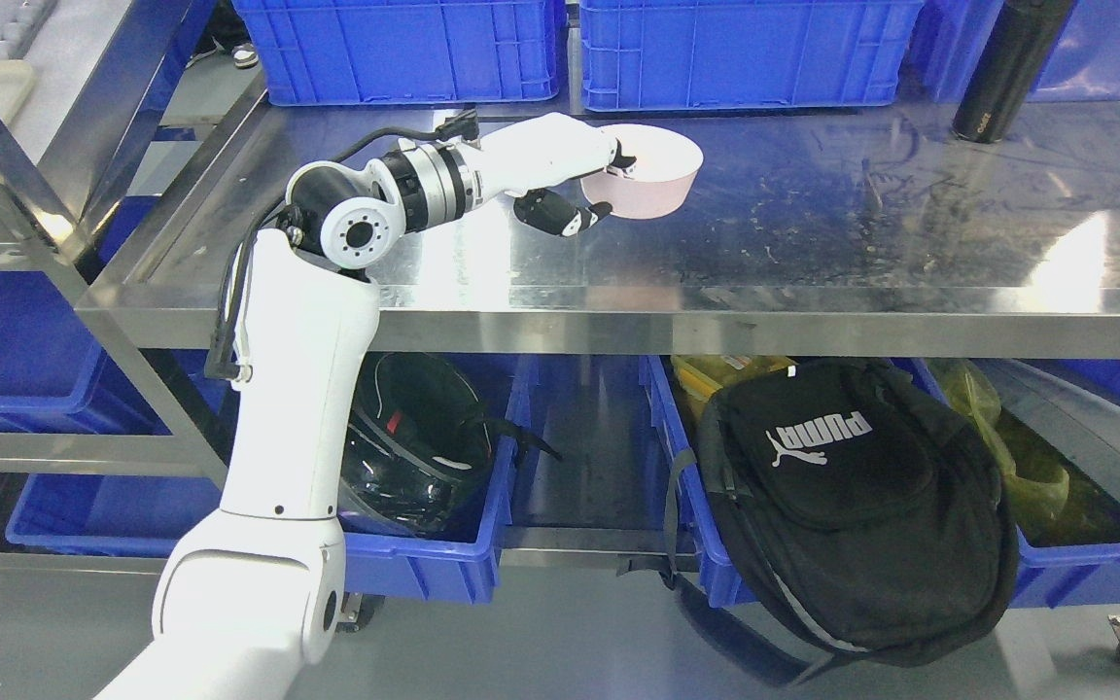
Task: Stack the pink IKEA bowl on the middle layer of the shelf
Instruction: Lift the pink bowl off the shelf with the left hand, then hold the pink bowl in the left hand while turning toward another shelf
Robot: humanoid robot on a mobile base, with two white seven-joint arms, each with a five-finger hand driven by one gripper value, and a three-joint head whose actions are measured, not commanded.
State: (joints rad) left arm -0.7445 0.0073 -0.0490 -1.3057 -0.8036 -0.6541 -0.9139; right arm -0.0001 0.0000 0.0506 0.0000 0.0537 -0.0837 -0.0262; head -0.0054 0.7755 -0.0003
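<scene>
A pink bowl [652,178] is held above the steel shelf [813,253], toward its back. My left hand [591,180] reaches across the shelf from the lower left and grips the bowl's left rim, with one finger hooked inside the rim and the thumb [565,216] under the outer wall. The bowl looks slightly tilted toward the hand. Its base does not touch the shelf. My right arm does not show.
Two blue crates [404,49] [745,49] stand along the back of the shelf. A black bottle [1002,68] stands at the back right. Below, blue bins hold a black helmet [414,442], and a black backpack [852,506] leans against them.
</scene>
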